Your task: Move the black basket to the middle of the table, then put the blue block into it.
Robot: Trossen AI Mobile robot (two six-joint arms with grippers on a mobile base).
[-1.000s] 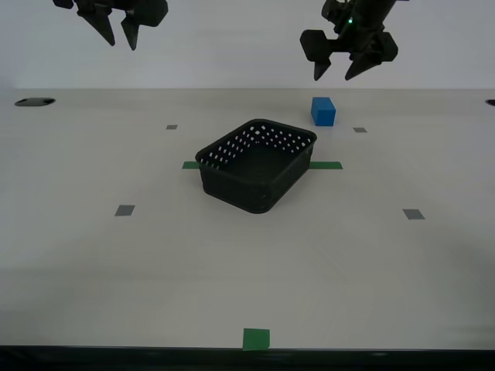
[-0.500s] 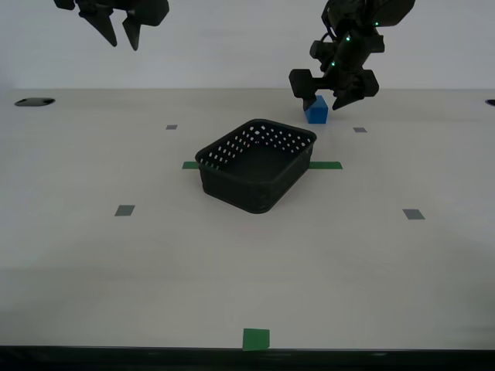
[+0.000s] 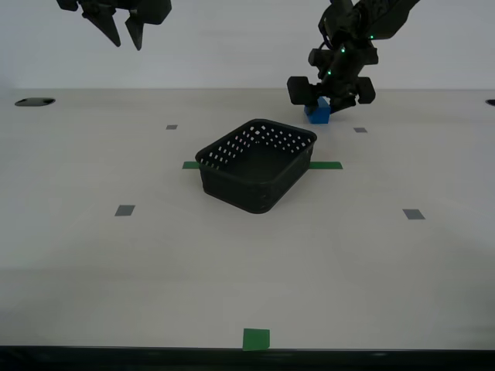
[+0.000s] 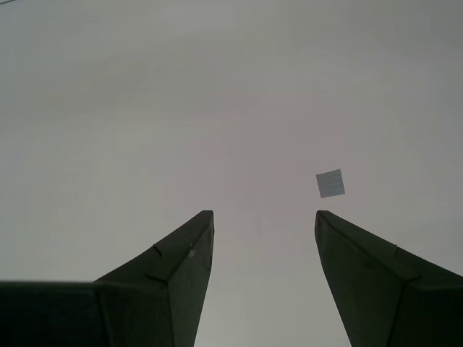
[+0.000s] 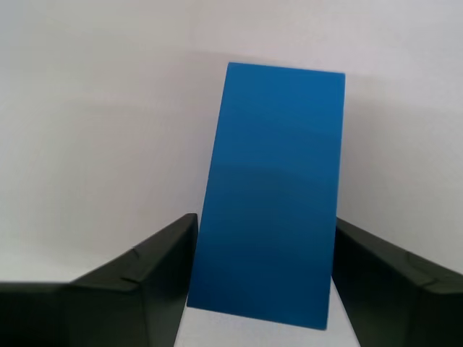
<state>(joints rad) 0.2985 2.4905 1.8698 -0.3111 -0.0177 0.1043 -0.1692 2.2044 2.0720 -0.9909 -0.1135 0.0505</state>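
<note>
The black basket [image 3: 232,189] stands empty near the middle of the table [image 3: 232,270], turned at an angle over the green tape strip [image 3: 326,165]. The blue block [image 3: 317,114] rests on the table behind the basket, toward the exterior view's right. My first gripper [image 3: 323,107] is lowered over it. In the first wrist view the block [image 5: 278,181] fills the gap between the open fingers [image 5: 145,282] of my first gripper [image 5: 264,220]. My second gripper [image 3: 124,35] hangs open and empty high at the exterior view's left. In the second wrist view it [image 4: 264,217] looks at bare tabletop.
A green square [image 3: 256,338] marks the table's front edge. Small grey squares [image 3: 124,210] [image 3: 413,214] lie on both sides of the basket; one also shows in the second wrist view [image 4: 330,183]. A dark hole [image 3: 35,101] is at the far left.
My first gripper has come down from above the block to straddle it on the table. The basket, the block and my second gripper have stayed where they were.
</note>
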